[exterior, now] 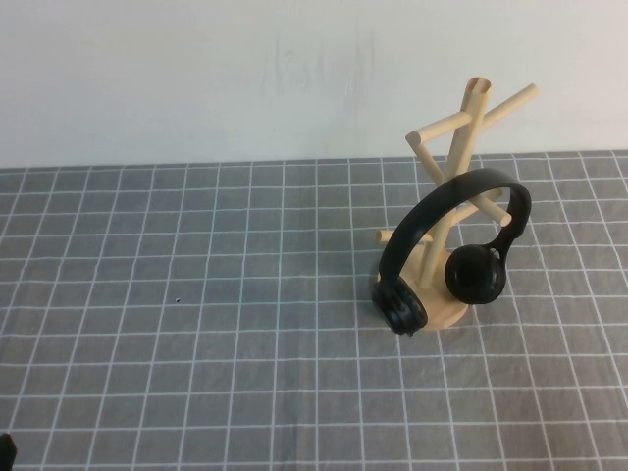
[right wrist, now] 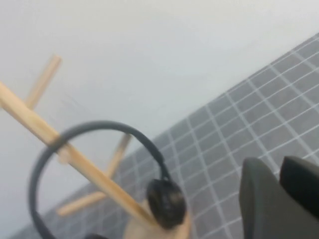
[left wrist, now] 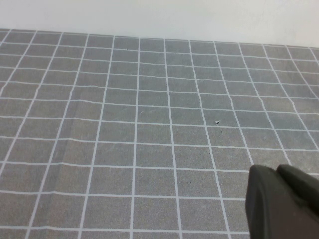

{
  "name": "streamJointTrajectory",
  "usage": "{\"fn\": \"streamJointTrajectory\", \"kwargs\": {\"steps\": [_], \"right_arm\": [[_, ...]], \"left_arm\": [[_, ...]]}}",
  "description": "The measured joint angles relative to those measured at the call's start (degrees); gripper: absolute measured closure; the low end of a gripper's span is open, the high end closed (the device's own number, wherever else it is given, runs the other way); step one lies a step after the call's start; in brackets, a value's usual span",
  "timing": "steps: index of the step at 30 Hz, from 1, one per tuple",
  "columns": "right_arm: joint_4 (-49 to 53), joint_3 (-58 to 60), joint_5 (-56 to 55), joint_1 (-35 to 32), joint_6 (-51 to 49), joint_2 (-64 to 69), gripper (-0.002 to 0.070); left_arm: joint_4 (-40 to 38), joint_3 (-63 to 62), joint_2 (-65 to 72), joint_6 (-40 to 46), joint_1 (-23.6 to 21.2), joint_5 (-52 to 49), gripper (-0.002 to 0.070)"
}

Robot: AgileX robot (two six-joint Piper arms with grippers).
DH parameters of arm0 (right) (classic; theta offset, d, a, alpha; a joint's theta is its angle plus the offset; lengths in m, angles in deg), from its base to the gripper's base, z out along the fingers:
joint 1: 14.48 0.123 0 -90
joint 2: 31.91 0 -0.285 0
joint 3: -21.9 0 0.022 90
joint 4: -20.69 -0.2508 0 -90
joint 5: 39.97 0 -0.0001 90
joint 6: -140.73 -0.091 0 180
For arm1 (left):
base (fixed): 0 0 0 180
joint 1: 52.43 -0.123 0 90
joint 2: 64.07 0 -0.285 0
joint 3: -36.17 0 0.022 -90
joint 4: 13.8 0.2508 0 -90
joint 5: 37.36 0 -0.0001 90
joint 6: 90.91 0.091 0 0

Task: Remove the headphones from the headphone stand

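The black headphones (exterior: 446, 201) hang on the light wooden headphone stand (exterior: 463, 137), right of the table's middle. The headband rests over a peg. One earcup (exterior: 477, 275) hangs beside the pole and the other (exterior: 402, 306) sits low by the round base (exterior: 449, 314). The right wrist view shows the headphones (right wrist: 165, 201) and the stand (right wrist: 30, 122) some way ahead of my right gripper (right wrist: 279, 167), which is shut and empty. My left gripper (left wrist: 276, 169) is shut and empty, low over bare cloth, far left of the stand. Neither gripper touches the headphones.
A grey cloth with a white grid (exterior: 196, 294) covers the table. A white wall (exterior: 196, 78) rises behind the table's far edge. A dark bit of the left arm (exterior: 5, 451) shows at the near left corner.
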Motion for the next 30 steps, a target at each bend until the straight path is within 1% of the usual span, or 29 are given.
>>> {"fn": "streamJointTrajectory", "kwargs": {"steps": [2, 7, 10, 12, 16, 19, 24, 30], "right_arm": [[-3.7, 0.0, -0.6, 0.0, 0.0, 0.0, 0.0615], [-8.2, 0.0, 0.0, 0.0, 0.0, 0.0, 0.0615], [-11.3, 0.0, 3.5, 0.0, 0.4, 0.0, 0.0615], [-13.0, -0.7, 7.4, 0.0, 2.5, 0.0, 0.0615], [-13.8, -7.3, 13.3, 0.0, 7.7, 3.0, 0.0615], [-13.9, -14.4, 18.1, 0.0, 13.1, 10.6, 0.0615], [-13.9, -26.7, 29.3, 0.0, 21.7, 28.8, 0.0615], [-13.6, -40.5, 37.0, 0.0, 28.1, 46.9, 0.0615]], "left_arm": [[0.0, 0.0, 0.0, 0.0, 0.0, 0.0, 0.0679], [0.0, 0.0, 0.0, 0.0, 0.0, 0.0, 0.0679], [0.0, 0.0, 0.0, 0.0, 0.0, 0.0, 0.0679], [0.0, 0.0, 0.0, 0.0, 0.0, 0.0, 0.0679], [0.0, 0.0, 0.0, 0.0, 0.0, 0.0, 0.0679], [0.0, 0.0, 0.0, 0.0, 0.0, 0.0, 0.0679], [0.0, 0.0, 0.0, 0.0, 0.0, 0.0, 0.0679], [0.0, 0.0, 0.0, 0.0, 0.0, 0.0, 0.0679]]}}
